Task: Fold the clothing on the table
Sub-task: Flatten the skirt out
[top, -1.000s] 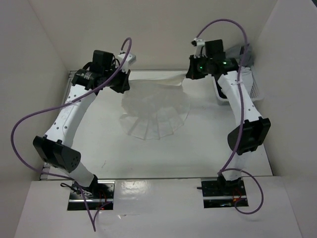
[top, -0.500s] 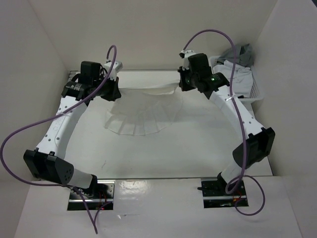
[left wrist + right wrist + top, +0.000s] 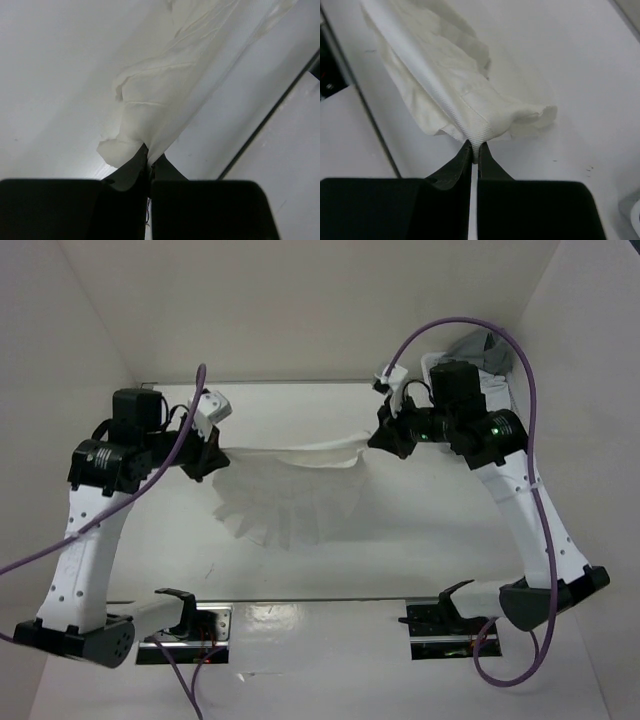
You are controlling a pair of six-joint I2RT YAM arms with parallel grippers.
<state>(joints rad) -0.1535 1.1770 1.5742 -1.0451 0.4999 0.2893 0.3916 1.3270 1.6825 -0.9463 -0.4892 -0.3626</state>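
The clothing [image 3: 290, 495], a white pleated skirt, hangs stretched between my two grippers above the white table [image 3: 400, 550], its waist edge taut at the top and its wide hem fanning down toward the near side. My left gripper [image 3: 212, 456] is shut on the left corner of the waist; in the left wrist view the clothing [image 3: 165, 95] bunches out of the closed gripper [image 3: 149, 155]. My right gripper [image 3: 380, 440] is shut on the right corner, and the twill waistband of the clothing [image 3: 460, 95] is pinched in its tips [image 3: 475, 150].
A white plastic basket [image 3: 515, 405] with a grey garment [image 3: 480, 345] stands at the far right, partly behind the right arm. White walls close in the table on three sides. A metal rail [image 3: 320, 600] runs along the near edge.
Both grippers have drawn the skirt toward the near side and lifted it. The waist edge is now stretched straighter between them, and both arms have swung outward.
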